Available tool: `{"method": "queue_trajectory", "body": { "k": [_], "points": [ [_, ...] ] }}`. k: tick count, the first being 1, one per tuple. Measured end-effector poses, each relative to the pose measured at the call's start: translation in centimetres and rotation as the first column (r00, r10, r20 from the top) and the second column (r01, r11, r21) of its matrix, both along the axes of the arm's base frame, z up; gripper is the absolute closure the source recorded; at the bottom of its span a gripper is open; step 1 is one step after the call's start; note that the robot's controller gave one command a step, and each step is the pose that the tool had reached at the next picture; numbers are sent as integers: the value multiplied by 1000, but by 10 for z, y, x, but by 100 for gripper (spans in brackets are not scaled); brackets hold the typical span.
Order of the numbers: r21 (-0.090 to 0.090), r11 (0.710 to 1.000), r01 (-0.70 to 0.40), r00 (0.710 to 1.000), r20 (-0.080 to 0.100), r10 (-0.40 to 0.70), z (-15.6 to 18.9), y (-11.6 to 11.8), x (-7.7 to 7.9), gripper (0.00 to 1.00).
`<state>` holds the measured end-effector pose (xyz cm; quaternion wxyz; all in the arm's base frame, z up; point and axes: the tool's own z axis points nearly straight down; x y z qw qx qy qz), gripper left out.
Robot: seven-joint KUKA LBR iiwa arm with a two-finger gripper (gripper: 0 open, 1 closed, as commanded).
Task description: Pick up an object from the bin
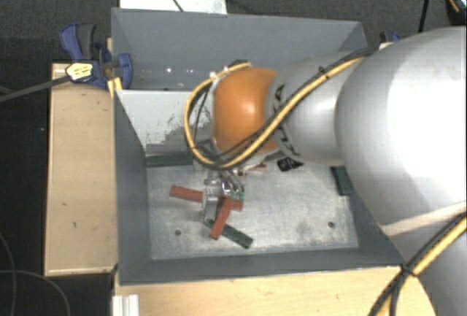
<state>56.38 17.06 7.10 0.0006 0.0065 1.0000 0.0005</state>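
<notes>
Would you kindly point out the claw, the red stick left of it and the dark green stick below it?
claw (pixel 215 199): camera view, its lower end.
red stick (pixel 185 194): camera view, middle of its length.
dark green stick (pixel 238 237): camera view, middle of its length.

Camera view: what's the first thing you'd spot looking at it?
The huge silver robot arm catches the eye first, reaching in from the right with a round orange cover at its wrist. Below that, the gripper hangs low over a little heap of red and dark green sticks near the middle of the grey bin.
</notes>
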Motion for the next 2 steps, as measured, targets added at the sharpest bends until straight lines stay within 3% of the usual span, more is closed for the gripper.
{"method": "queue_trajectory", "body": {
  "k": [1,2],
  "points": [
    [0,1000,7,1000,-1,-7,0,-1,0,100],
    [4,1000,-10,1000,10,10,152,20,17,100]
  ]
}}
